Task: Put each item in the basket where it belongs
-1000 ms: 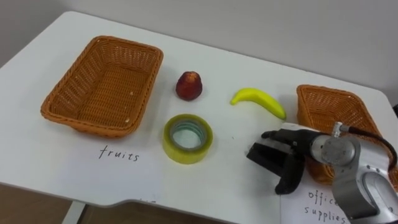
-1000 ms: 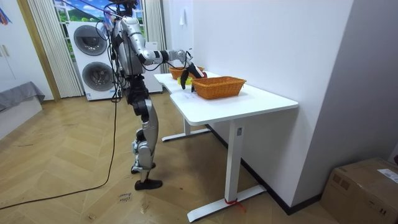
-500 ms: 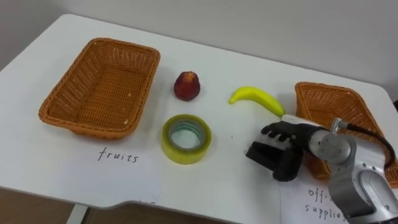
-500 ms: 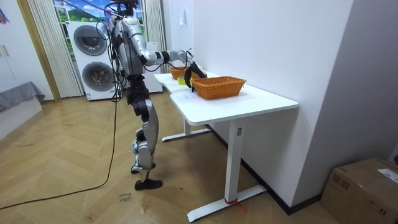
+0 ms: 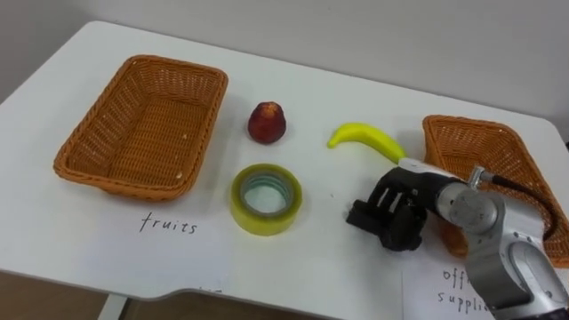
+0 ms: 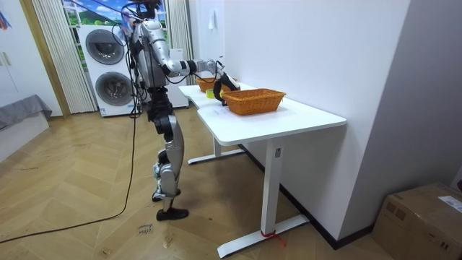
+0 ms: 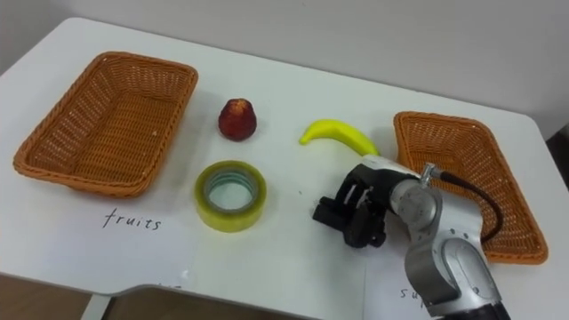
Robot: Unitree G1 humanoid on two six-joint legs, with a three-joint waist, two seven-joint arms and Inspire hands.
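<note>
Fingers curled, cannot tell if round anything

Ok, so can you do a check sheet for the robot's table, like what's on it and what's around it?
surface: white table, with a handwritten label in front of the left basket.
job's things: left basket and right basket, nothing seen in either; red fruit, banana and yellow tape roll lie on the table between them.
clutter: nothing seen.
robot hand: right robot hand low over the table, just in front of the banana, beside the right basket; cannot tell if it holds anything.
cables: nothing seen apart from the robot's own.
surroundings: robot stands at the table's edge; washing machines behind it; cardboard box on the wood floor.
</note>
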